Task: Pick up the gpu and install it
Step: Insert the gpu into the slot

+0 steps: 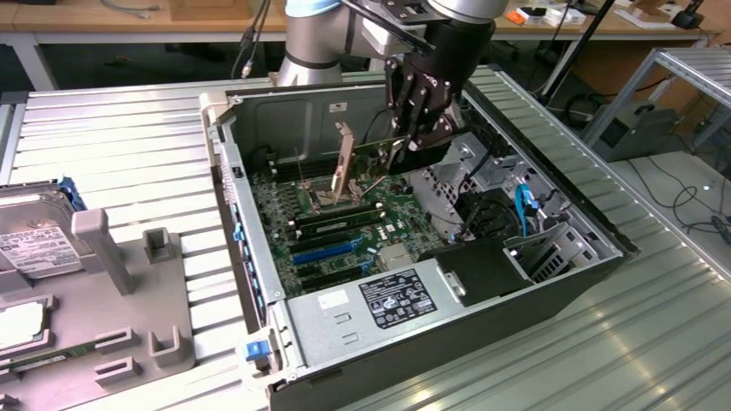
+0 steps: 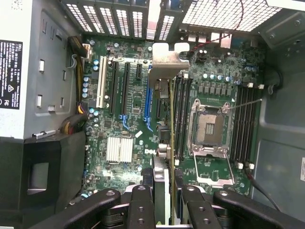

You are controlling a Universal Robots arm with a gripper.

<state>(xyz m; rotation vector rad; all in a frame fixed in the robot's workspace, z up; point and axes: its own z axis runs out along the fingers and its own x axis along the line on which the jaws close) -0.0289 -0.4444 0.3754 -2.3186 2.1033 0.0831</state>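
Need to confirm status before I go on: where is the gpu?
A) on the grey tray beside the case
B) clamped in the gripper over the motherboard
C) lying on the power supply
B: the gripper pinches the gpu edge-on above the motherboard.

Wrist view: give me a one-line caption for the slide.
Gripper holds the gpu edge-on above the motherboard inside the open computer case.

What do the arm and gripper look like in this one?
The arm is a silver-grey tube with a light blue joint cap and a black cable beside it. The gripper is black, built of jointed link bars with round pivot pins.
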